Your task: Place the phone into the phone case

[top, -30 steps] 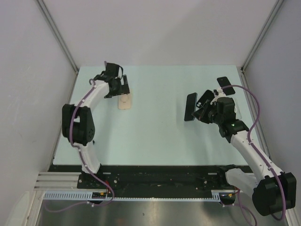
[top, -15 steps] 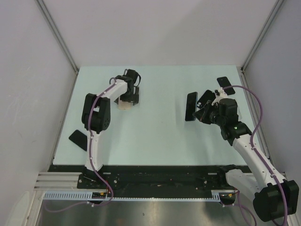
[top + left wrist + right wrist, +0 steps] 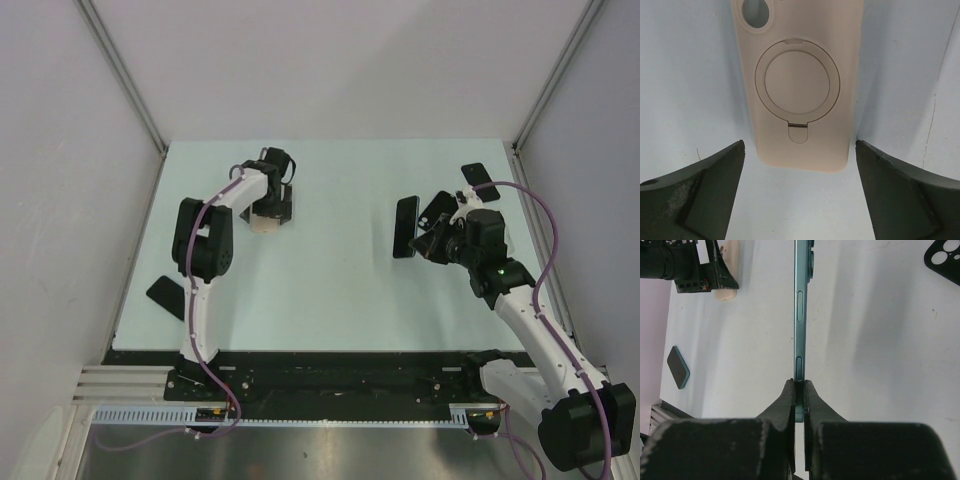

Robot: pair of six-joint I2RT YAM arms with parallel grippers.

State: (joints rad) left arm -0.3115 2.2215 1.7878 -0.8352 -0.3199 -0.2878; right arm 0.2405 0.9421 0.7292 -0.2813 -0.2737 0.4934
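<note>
One pale table carries two arms. The left gripper hangs over the beige phone case, its two fingers spread wide. They flank the case's rounded near end without touching it. This single beige case lies flat at the far left of the table, back up, showing one ring stand and one camera cut-out.

The right gripper is clamped on the one teal phone. It pinches the phone's end so the phone is tilted with its dark screen facing up, two side buttons facing the gripper, well apart from the beige case. Whether the phone touches the table I cannot tell.

One black case with camera cut-outs lies just beyond the phone. A second black flat piece rests near the far right edge. One dark slab with a teal rim lies at the near left.
</note>
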